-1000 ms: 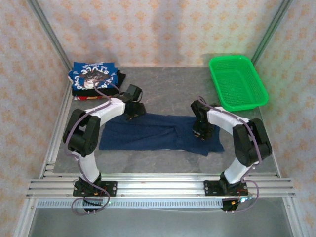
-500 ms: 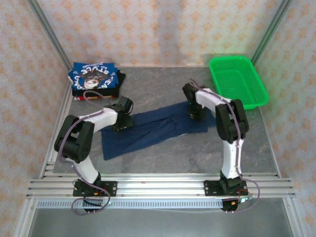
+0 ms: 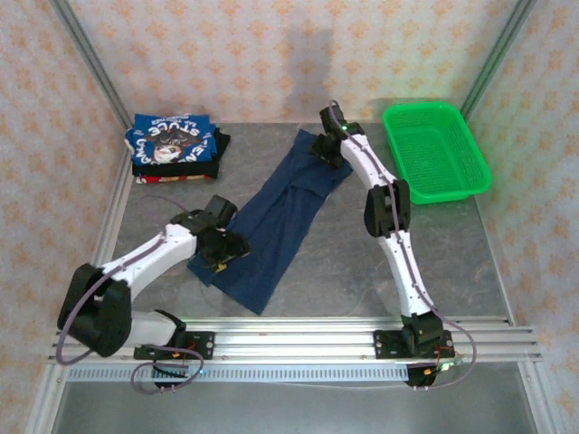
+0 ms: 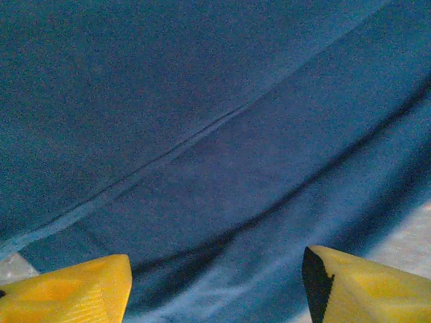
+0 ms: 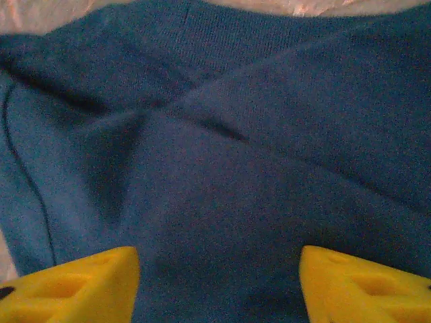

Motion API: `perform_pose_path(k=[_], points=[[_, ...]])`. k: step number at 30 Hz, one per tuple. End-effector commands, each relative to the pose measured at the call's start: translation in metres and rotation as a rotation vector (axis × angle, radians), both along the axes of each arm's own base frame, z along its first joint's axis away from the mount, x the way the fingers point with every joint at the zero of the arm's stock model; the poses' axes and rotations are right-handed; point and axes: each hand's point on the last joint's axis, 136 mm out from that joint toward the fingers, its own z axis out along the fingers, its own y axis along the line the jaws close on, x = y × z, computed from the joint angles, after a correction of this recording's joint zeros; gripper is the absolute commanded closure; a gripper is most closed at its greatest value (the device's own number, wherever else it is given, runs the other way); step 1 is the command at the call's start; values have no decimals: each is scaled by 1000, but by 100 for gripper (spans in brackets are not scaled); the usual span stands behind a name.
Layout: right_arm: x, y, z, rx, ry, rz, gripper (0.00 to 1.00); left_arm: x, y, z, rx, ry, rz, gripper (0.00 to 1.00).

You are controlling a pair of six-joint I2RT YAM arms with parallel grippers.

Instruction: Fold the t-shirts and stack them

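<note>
A dark navy t-shirt (image 3: 280, 212), folded into a long strip, lies diagonally on the grey table from far centre to near left. My left gripper (image 3: 222, 253) sits over its near-left end. In the left wrist view the yellow fingertips (image 4: 74, 289) stand wide apart over the navy cloth (image 4: 202, 134), gripper (image 4: 215, 289) open. My right gripper (image 3: 326, 149) is stretched out over the strip's far end. Its fingertips (image 5: 363, 282) are also spread above the cloth (image 5: 236, 168), gripper (image 5: 219, 286) open. A stack of folded tees (image 3: 172, 145), a blue printed one on top, rests at the far left.
A green mesh basket (image 3: 434, 149) stands at the far right, close beside the extended right arm. Aluminium frame rails run along the table's left side and near edge (image 3: 289, 339). Bare grey table (image 3: 434, 253) lies right of the strip.
The navy strip has swung from lying crosswise to running diagonally. The right gripper reached far back with its end while the left gripper drew the other end toward the near left.
</note>
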Motion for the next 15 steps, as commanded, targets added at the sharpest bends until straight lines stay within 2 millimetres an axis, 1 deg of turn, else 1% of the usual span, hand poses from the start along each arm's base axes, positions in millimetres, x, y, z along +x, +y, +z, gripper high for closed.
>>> perform_pose_path(k=[1,3,4,6,8,9,10,12,13,15], points=[[-19,18,111,36,-186,115,29,13,19,28,14,-39,54,31],[-47,17,124,-3,-171,136,27,32,30,24,37,-65,66,31],[-62,18,124,-9,-149,135,26,44,35,20,71,-85,53,31],[-91,23,113,10,-87,123,26,67,44,8,130,-96,27,31],[-117,35,95,37,-36,119,27,91,42,-7,104,-105,9,34],[-125,37,87,30,-32,107,27,98,42,-16,104,-103,3,34],[-133,39,75,29,-26,85,28,105,44,-23,104,-102,-1,35],[-138,47,56,92,-5,47,30,114,45,-31,91,-102,-13,37],[-139,47,47,101,9,23,32,116,45,-35,92,-105,-28,37],[-136,45,30,81,17,5,34,113,45,-45,95,-80,-49,40]])
